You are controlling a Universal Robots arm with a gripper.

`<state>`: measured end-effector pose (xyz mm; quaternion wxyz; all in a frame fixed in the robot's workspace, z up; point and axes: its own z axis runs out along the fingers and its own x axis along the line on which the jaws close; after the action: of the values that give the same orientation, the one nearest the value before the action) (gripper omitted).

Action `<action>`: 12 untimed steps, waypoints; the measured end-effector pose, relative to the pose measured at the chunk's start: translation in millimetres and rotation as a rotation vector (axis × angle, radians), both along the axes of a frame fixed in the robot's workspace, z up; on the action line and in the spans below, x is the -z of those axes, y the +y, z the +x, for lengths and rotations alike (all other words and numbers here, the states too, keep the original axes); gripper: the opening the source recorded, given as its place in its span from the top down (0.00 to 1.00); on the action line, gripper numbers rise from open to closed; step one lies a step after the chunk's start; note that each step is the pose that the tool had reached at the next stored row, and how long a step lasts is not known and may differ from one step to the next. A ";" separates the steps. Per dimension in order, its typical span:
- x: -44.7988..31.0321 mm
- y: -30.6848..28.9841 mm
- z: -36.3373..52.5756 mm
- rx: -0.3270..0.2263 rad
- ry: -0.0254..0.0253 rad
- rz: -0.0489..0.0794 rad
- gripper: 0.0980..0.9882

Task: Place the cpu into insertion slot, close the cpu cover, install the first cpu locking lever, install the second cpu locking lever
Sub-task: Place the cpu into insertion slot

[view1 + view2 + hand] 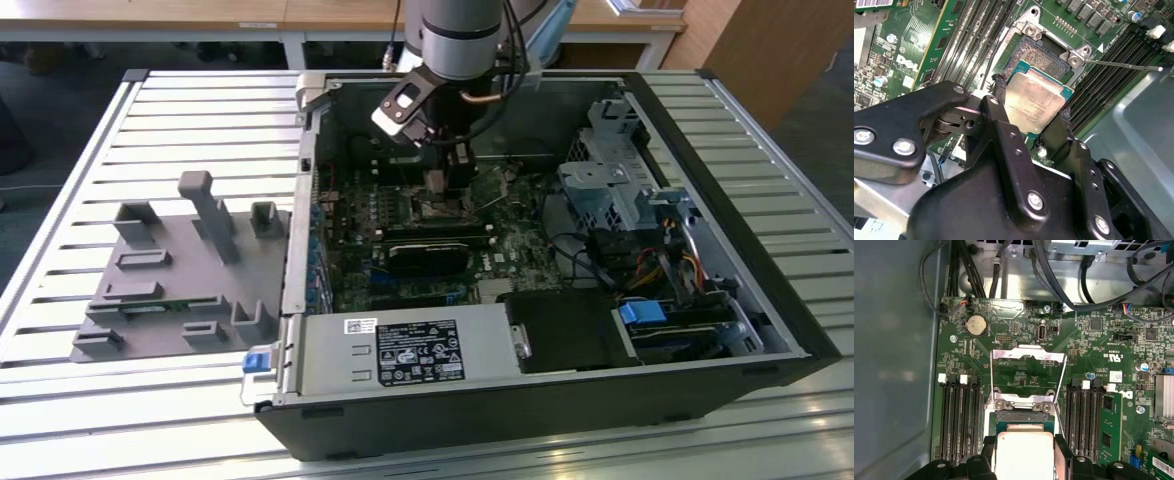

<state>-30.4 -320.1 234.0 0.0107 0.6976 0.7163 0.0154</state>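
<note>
Cpu [1034,102] held edgewise in closed jaws over insertion slot [1041,52], cpu cover [1024,355] open; placing step; lowering needs square alignment.

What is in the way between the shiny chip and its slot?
Nothing visible is in the way. The gripper holds the cpu right at the bare insertion slot, and the cpu cover is flipped back off the slot.
</note>
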 end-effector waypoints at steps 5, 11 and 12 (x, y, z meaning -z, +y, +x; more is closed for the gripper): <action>4.0 0.2 0.0 0.000 0.0000 0.000 0.50; 7.6 0.7 -0.7 0.001 0.0000 0.000 0.50; 8.2 0.8 -0.9 0.001 0.0001 0.000 0.50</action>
<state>-31.3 -319.2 225.8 0.0107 0.6979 0.7159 0.0153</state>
